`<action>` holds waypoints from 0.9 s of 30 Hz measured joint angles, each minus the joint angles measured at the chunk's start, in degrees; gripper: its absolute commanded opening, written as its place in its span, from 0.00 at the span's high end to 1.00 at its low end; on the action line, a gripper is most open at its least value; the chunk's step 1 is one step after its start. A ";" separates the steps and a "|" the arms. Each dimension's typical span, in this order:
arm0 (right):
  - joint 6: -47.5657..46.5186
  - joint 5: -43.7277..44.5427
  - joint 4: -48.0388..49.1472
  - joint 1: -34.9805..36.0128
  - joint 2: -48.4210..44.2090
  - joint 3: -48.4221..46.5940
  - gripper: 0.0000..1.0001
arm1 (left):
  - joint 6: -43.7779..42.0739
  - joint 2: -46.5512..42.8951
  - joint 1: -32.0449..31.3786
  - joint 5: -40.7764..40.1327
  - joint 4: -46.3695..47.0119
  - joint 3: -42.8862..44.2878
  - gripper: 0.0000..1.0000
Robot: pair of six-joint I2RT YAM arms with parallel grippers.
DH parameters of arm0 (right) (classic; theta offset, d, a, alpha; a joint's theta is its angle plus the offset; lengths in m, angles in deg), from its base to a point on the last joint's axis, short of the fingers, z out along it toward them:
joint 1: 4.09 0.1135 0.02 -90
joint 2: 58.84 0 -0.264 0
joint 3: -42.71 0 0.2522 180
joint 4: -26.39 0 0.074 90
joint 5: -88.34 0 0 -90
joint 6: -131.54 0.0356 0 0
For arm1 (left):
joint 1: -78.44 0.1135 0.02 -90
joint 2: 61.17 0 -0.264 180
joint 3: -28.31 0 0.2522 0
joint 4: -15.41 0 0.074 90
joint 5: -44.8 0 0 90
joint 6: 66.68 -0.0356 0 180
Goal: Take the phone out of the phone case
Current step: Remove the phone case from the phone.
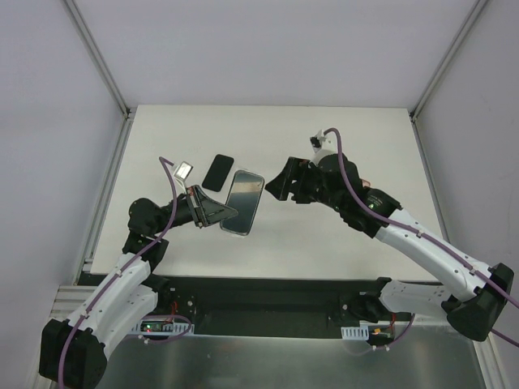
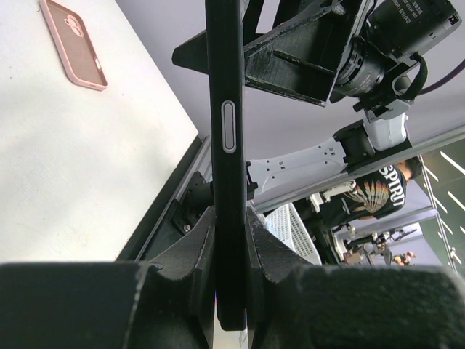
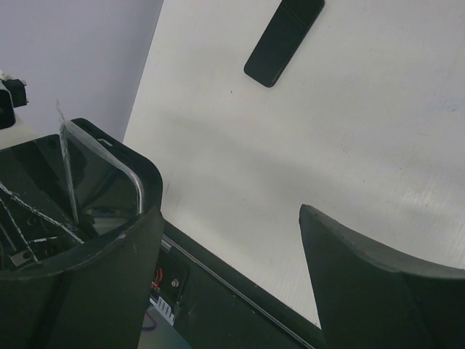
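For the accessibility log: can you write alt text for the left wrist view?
The left gripper is shut on a dark phone held edge-on, its side button facing the camera. A pink case lies flat on the white table behind.

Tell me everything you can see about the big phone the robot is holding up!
The phone is a dark, flat slab with rounded corners and a shiny face that mirrors the light. Its thin edge looks matte black, with one long pale button. It is held above the table, gripped across its thickness in the shut jaws of the left gripper. The open right gripper hangs close beside it.
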State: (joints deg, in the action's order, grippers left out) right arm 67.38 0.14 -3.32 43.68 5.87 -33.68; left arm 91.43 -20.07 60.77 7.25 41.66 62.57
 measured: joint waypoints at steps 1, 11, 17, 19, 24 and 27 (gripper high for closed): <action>0.00 -0.13 0.02 0.02 -0.02 -0.04 0.21 | -0.02 0.00 0.00 0.00 0.00 0.00 1.00; 0.00 -0.81 0.28 0.28 -0.04 -0.28 0.21 | 0.00 -0.17 0.00 -0.02 0.00 -0.02 1.00; 0.02 -0.83 0.52 0.35 -0.07 -0.81 0.21 | 0.02 -0.85 0.00 -0.02 0.02 -0.02 1.00; 0.02 -0.83 0.52 0.39 -0.07 -0.81 0.21 | 0.02 -0.98 0.00 -0.02 0.02 -0.02 1.00; 0.02 -1.40 0.57 0.42 -0.04 -0.81 0.21 | 0.02 -1.31 0.00 -0.02 0.02 -0.28 1.00; 0.02 -2.03 0.57 0.55 -0.04 -0.83 0.22 | 0.02 -1.55 0.00 -0.02 0.02 -0.50 1.00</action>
State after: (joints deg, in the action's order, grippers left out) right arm 67.41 -1.89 -2.75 44.22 5.82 -34.51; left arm 91.46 -21.62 60.77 7.22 41.68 62.06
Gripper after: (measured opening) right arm 0.785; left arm 0.138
